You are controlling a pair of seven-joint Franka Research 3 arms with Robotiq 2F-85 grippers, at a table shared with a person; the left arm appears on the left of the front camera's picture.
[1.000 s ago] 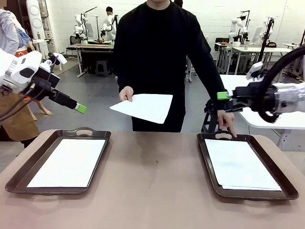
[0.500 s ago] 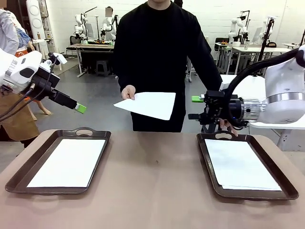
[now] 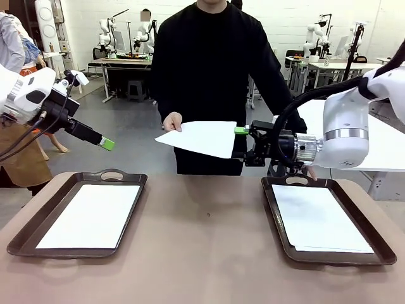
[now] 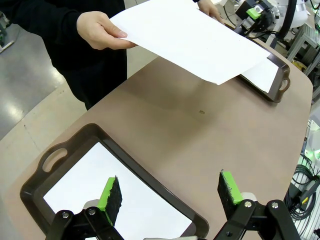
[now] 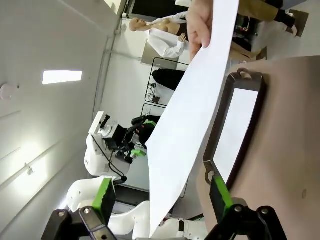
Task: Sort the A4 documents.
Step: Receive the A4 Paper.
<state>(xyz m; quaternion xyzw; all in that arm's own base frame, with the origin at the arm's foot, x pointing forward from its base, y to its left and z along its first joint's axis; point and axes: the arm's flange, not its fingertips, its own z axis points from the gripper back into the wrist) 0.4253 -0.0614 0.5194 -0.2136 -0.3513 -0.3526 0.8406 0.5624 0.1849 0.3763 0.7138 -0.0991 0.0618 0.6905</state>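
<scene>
A person's hand [image 3: 171, 121] holds one A4 sheet [image 3: 201, 137] above the bench's [image 3: 202, 240] 12 o'clock edge. The right gripper [image 3: 242, 140], jaws spread, sits at the sheet's 3 o'clock edge, not yet clamping it. The left gripper [image 3: 106, 144] hangs released at 10 o'clock.

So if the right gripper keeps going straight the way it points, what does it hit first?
Most likely the sheet the person holds out. The right gripper is open and aimed at its near edge; in the wrist view that edge lies between the fingers, though depth is hard to judge.
</scene>
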